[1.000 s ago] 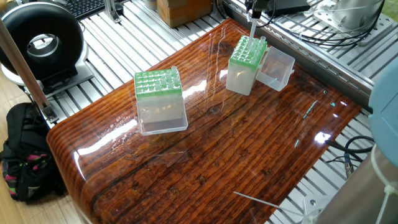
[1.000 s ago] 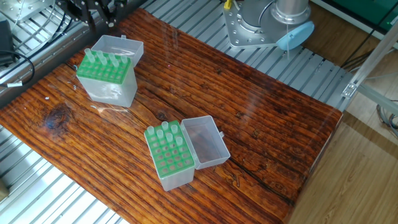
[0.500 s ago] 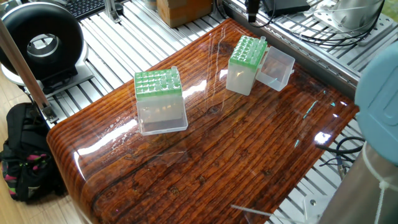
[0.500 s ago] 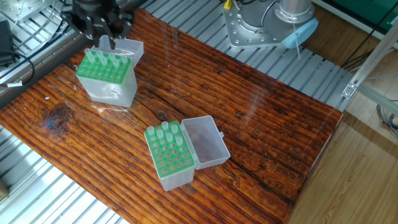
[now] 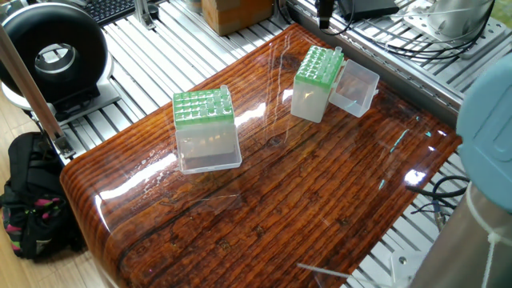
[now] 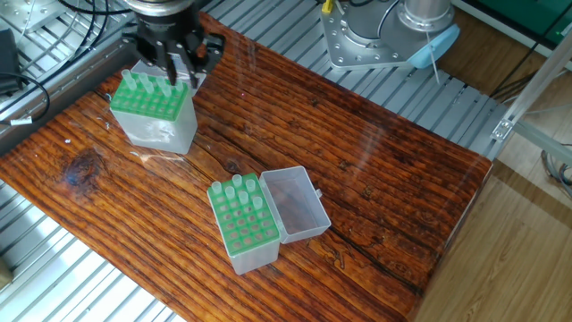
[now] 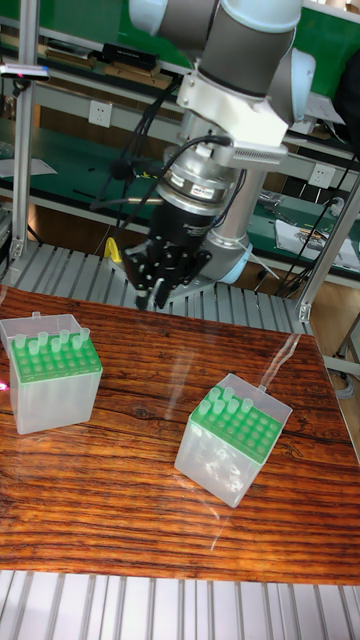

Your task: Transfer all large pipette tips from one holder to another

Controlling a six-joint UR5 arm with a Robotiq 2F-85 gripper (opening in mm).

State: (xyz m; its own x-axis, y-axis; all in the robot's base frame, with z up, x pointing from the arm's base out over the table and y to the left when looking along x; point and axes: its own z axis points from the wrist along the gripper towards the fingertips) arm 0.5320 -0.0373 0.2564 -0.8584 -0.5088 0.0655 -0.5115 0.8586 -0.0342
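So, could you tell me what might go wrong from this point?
A large pipette tip, once in the gripper, could tilt or slip and miss its hole. The gripper hovers well above one holder and off to its side, but a low move could knock the standing tips in it.

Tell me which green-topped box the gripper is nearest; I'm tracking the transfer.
The green-topped box with two rows of tips, below and to the side of the gripper. The other box stands mid-table, well away.

The gripper point(image 6: 178, 73) has swung into fuller view in the other fixed view, moving right from the corner toward the far box's point(image 6: 154, 112) open lid.
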